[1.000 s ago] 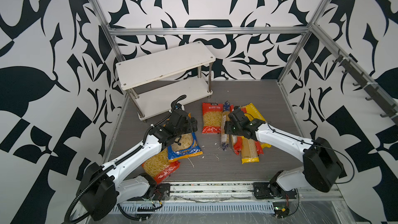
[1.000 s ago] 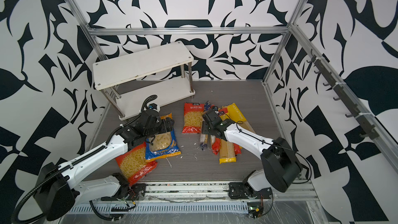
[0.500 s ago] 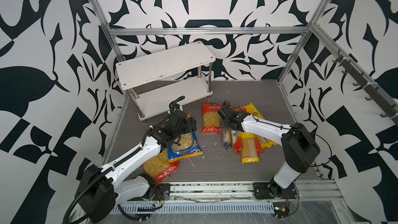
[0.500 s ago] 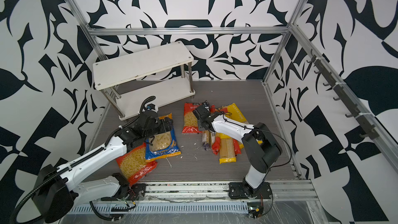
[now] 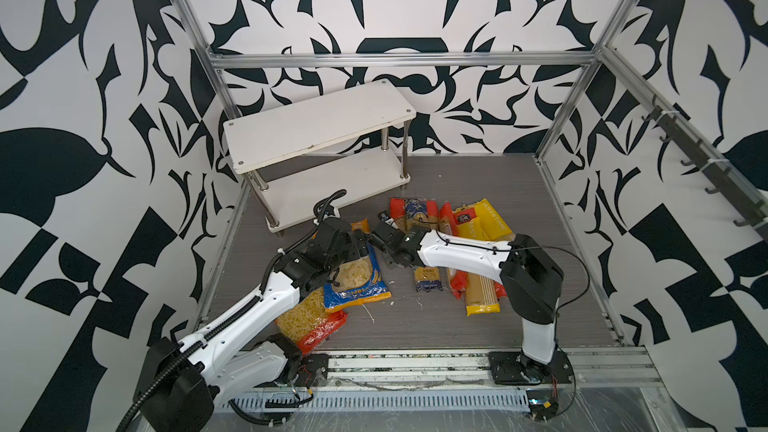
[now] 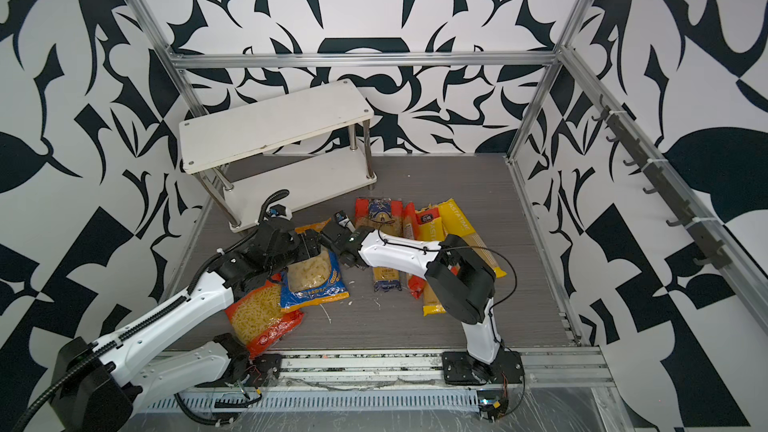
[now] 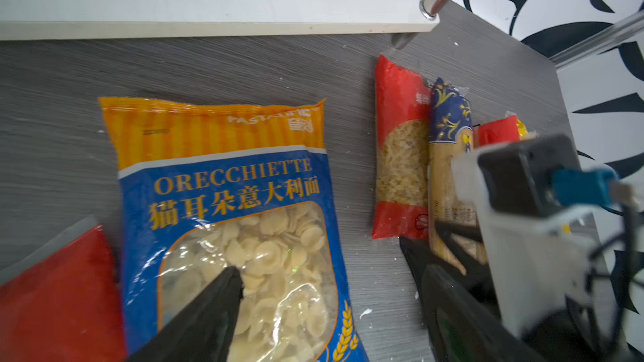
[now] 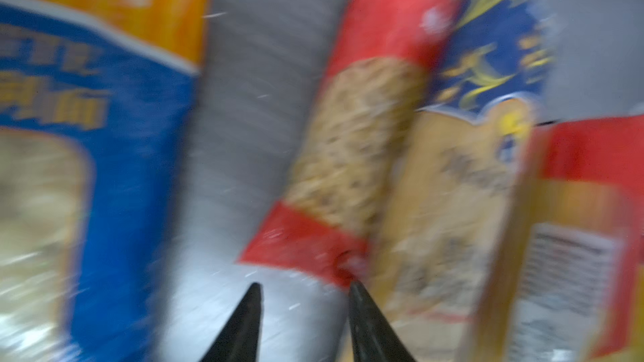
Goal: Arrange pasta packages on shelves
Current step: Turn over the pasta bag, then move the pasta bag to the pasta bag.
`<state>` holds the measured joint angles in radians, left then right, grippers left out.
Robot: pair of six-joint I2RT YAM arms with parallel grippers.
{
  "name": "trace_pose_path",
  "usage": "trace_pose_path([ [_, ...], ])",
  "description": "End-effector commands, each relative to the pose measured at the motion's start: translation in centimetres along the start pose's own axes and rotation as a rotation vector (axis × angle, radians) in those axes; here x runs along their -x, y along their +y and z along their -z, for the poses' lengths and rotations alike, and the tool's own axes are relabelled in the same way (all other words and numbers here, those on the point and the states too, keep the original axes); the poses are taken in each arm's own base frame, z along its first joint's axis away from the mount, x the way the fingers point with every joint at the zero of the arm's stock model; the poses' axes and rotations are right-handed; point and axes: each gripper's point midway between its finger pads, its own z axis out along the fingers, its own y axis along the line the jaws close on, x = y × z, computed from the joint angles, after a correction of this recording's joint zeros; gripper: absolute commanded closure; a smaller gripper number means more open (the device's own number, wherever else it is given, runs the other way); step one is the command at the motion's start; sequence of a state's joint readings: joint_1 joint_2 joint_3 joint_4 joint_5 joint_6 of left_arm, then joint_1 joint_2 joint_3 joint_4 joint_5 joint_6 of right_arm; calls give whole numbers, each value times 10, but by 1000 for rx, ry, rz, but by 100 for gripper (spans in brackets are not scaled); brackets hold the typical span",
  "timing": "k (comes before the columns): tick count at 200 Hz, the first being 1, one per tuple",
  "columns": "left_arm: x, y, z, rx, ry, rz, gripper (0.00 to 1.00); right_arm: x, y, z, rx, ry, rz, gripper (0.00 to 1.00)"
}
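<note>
The white two-tier rack with metal posts (image 5: 316, 135) stands bare at 11 o'clock on the grey tabletop (image 5: 457, 326). Near the centre, the left gripper (image 7: 320, 255) hangs wide open and empty, one finger over the clear window of the blue-and-orange plastic orecchiette bag (image 7: 226, 175), while the right gripper (image 8: 305, 285), partly open and empty, aims at a corner of the red plastic short-pasta bag (image 8: 352, 127) at that bag's 3 o'clock. In both top views the grippers sit just beside each other, so either one closing or lifting could knock the other, and the slippery film may slide out of a shallow pinch.
</note>
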<state>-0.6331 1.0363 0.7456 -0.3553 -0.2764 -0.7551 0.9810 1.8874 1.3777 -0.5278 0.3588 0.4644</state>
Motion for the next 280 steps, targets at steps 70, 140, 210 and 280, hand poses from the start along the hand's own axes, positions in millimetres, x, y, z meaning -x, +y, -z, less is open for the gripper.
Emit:
trace_pose_path([
  [70,-31,-62,-13,-173,161,-6,14,-5,-99,64,491,-66,-492,48],
  [140,-65,-108,-56,-286,291,10,22,-21,-125,8,393,-38,-540,50],
  [210,-76,-117,-81,-314,334,3,29,-42,-108,-31,480,58,-592,48],
  [280,-76,-104,-80,-287,332,11,34,-58,-88,-17,589,99,-620,44],
])
